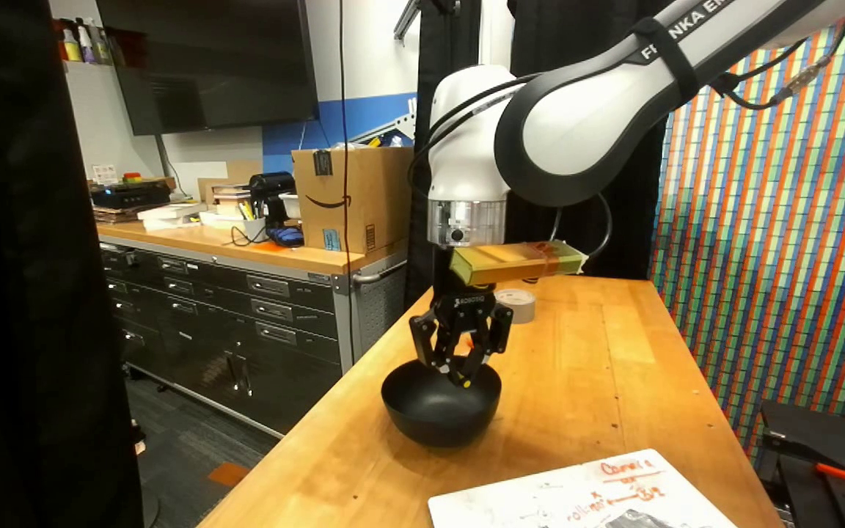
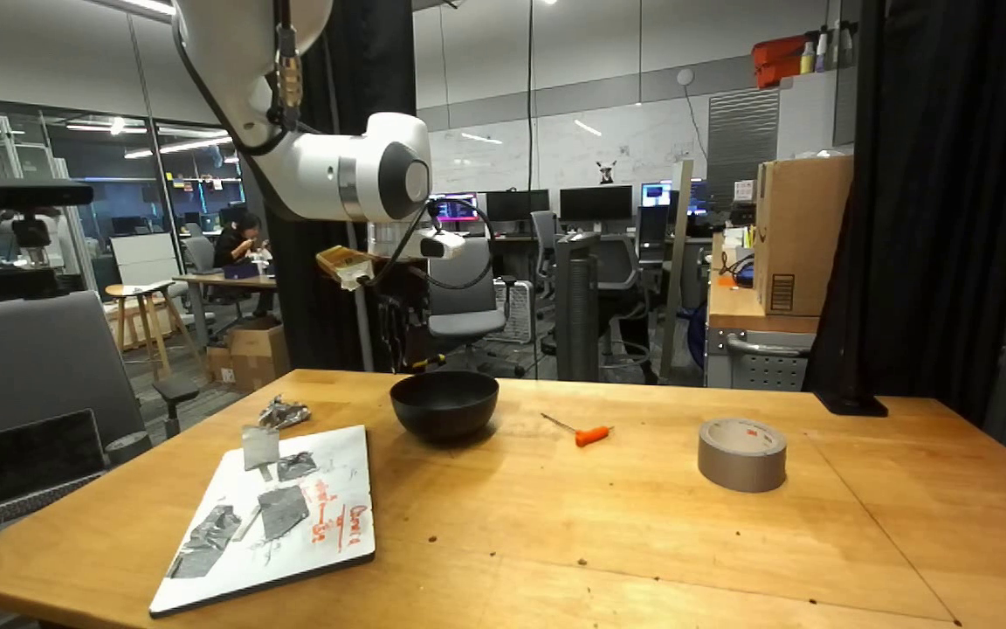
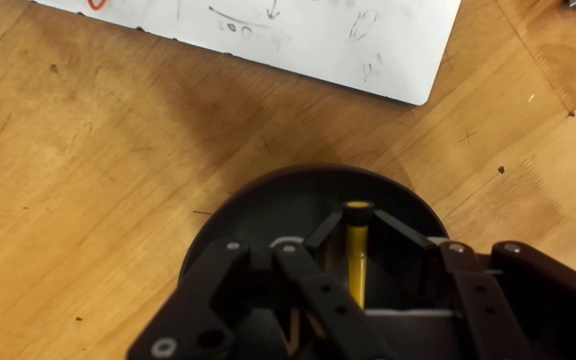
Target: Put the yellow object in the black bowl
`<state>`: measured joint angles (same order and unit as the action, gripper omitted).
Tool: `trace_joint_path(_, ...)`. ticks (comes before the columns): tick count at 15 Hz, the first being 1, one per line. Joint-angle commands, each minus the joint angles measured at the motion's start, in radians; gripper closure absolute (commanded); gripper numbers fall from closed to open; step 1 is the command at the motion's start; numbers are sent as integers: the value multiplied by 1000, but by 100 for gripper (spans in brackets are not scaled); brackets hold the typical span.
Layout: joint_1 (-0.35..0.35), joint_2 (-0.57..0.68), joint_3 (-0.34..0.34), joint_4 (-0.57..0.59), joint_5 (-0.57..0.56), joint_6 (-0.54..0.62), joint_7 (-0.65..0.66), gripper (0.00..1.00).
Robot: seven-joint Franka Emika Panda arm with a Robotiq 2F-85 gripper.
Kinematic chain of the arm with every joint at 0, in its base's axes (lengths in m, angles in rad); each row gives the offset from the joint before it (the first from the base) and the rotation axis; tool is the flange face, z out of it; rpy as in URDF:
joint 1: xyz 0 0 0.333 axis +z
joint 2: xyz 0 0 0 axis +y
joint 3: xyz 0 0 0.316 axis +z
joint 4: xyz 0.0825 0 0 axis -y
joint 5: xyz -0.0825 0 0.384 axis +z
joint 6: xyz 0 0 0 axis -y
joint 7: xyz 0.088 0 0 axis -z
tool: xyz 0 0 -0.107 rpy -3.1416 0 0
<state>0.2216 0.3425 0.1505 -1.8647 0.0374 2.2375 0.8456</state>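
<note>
The yellow object (image 3: pixel 357 265) is a slim yellow stick with a dark band near its end, like a marker. My gripper (image 3: pixel 359 216) has its fingertips closed on both sides of it near the banded end. The black bowl (image 3: pixel 263 215) lies below the gripper in the wrist view. In an exterior view the gripper (image 1: pixel 456 375) is over the black bowl (image 1: pixel 441 425), and the yellow object (image 1: pixel 466 383) shows as a small dot at the fingertips. In an exterior view the gripper (image 2: pixel 405 360) holds the yellow object (image 2: pixel 430 360) above the rim of the black bowl (image 2: pixel 444 419).
A white board (image 2: pixel 337 472) with writing and grey tape pieces lies near the bowl. Crumpled foil (image 2: pixel 285 412) is beside it. An orange-handled screwdriver (image 2: pixel 592 436) and a roll of tape (image 2: pixel 741 459) lie on the wooden table (image 2: pixel 643 524).
</note>
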Motion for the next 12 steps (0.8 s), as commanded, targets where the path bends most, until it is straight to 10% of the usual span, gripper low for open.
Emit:
trace_joint_path(1, 17, -1, -18, 2, 8, -3, -5, 79)
trace_joint_path(6, 17, -1, -18, 2, 8, -5, -5, 79)
trace_joint_path(7, 17, -1, -18, 2, 8, -5, -5, 54)
trace_joint_path(12, 17, 3, -22, -6, 8, -5, -5, 24)
